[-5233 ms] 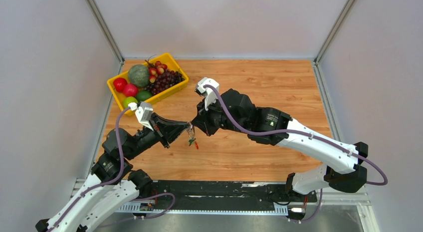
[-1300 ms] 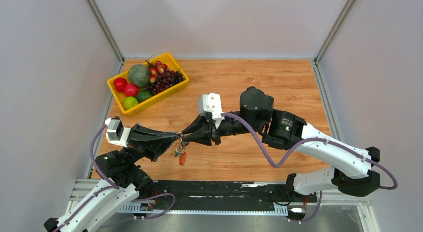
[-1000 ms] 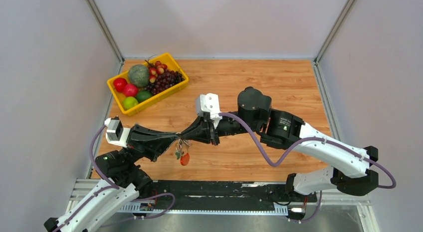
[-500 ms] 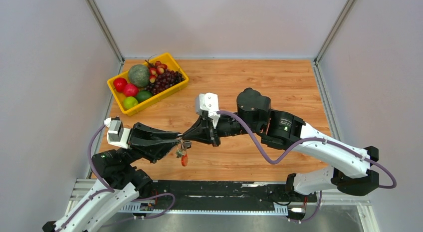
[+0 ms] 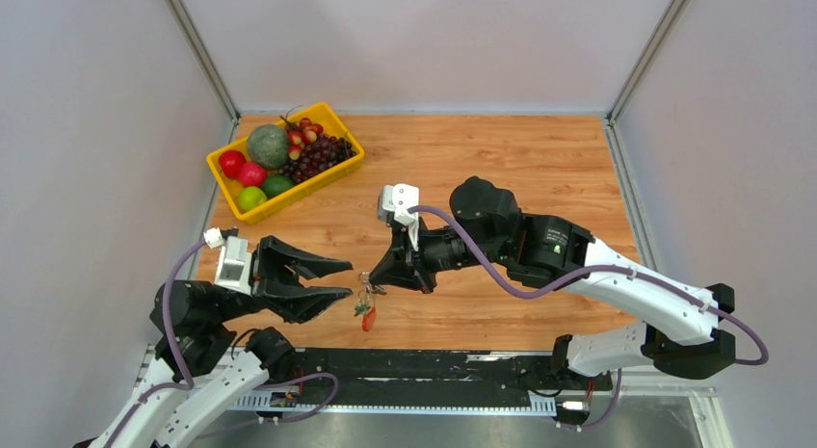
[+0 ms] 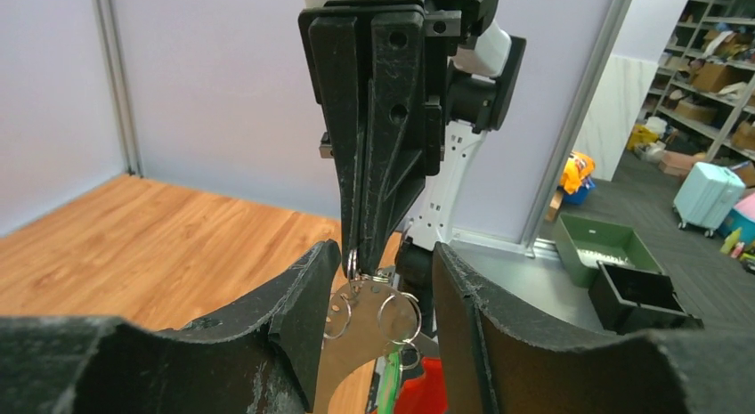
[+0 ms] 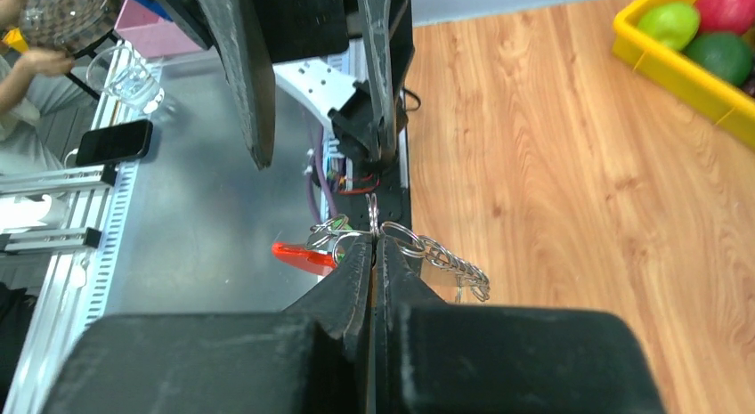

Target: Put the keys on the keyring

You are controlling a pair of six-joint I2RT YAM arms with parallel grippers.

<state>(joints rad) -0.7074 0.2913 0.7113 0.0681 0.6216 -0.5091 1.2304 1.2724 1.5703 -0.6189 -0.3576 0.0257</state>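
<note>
Standing just left of the keyring [image 5: 364,299], the left gripper [image 5: 347,278] has its fingers spread wide and grips nothing. In the left wrist view the bunch's silver rings [image 6: 383,312] line up with the gap between the two fingers. The keyring itself hangs clear above the counter [image 5: 501,159], its red tag [image 5: 368,320] at the bottom and a short chain [image 7: 445,258] trailing off one ring. Directly above and to the right of the keyring, the right gripper [image 5: 376,283] is pressed together on the top loop and carries the whole bunch alone. No separate key can be made out among the metal pieces, so whether it already sits on the ring cannot be told. The step in hand appears to be a re-grip between the two arms. The next move likely calls for the left gripper to close squarely on one ring, steadying the swinging bunch before any threading is tried.
</note>
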